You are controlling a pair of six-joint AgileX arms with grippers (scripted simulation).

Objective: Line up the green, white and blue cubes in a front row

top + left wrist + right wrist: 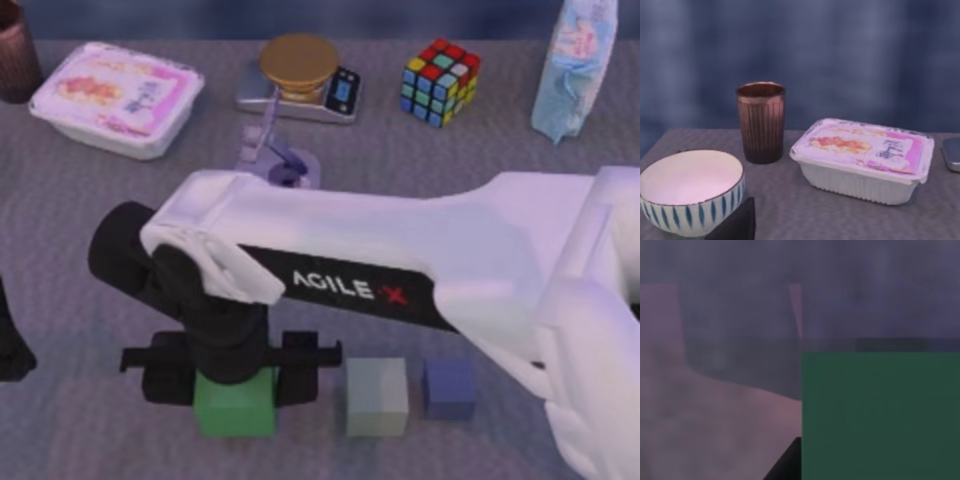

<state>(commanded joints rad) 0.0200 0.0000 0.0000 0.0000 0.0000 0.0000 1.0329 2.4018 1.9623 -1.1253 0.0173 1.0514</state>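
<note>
Three cubes stand in a row near the table's front edge: the green cube (236,408) at the left, the white cube (377,397) in the middle and the blue cube (448,388) at the right. My right arm reaches across from the right. Its gripper (232,375) is straight over the green cube, with one black finger against each side of it. The green cube (880,415) fills much of the right wrist view, and a dark fingertip (790,462) touches its edge. My left arm (12,345) stays parked at the left edge.
Along the back stand a brown cup (15,55), a sealed food tray (118,95), a kitchen scale (300,80), a multicoloured puzzle cube (441,80) and a white bag (575,65). A small purple object (285,160) lies mid-table. The left wrist view also shows a blue-patterned bowl (690,192).
</note>
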